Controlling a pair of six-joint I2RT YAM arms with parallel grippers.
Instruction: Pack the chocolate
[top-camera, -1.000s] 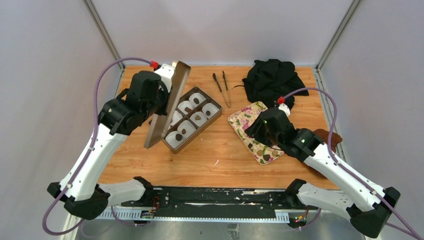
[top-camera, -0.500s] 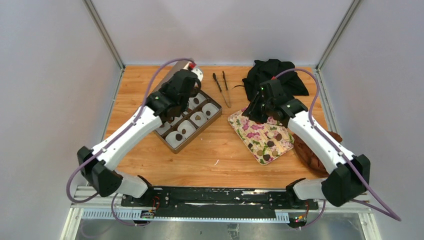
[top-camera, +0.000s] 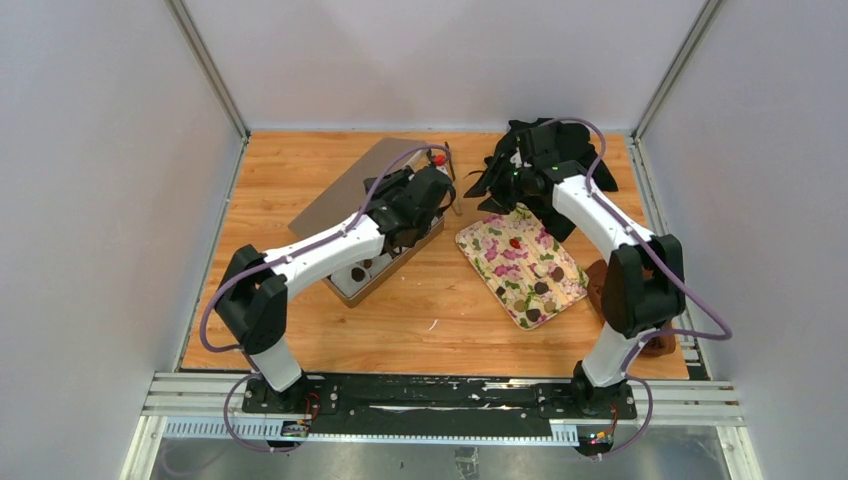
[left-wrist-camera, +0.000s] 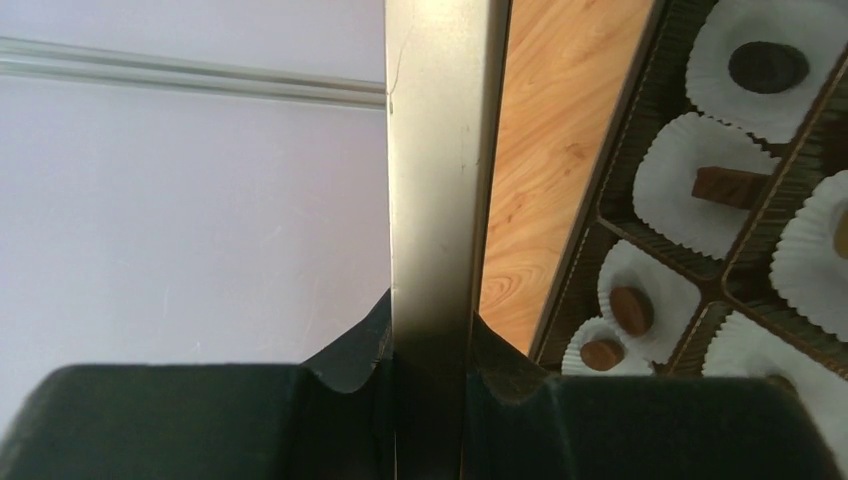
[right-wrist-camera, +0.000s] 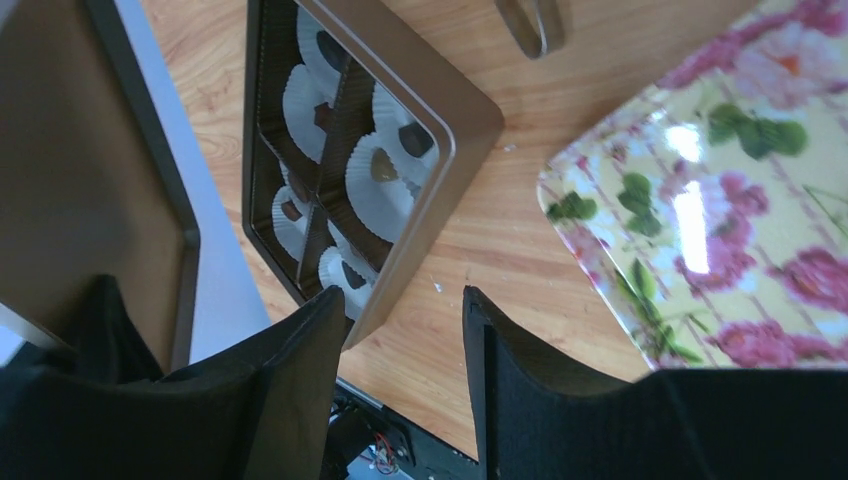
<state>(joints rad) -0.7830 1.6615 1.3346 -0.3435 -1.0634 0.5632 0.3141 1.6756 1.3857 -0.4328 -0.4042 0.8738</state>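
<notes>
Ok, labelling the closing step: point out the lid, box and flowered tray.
lid (left-wrist-camera: 440, 180), left wrist view, its thin edge.
box (right-wrist-camera: 435, 200), right wrist view, outer wall.
flowered tray (top-camera: 478, 258), top view, left rim.

Our left gripper (left-wrist-camera: 430, 345) clamps the box lid (left-wrist-camera: 440, 150) by its edge, arm stretched far toward centre; our right gripper (right-wrist-camera: 402, 300) hangs far, jaws apart, empty.

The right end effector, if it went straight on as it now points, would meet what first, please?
The right end effector would probably reach the bare wooden table first, just beside the near corner of the box; depth is unclear, so it might clip that wall instead.
</notes>
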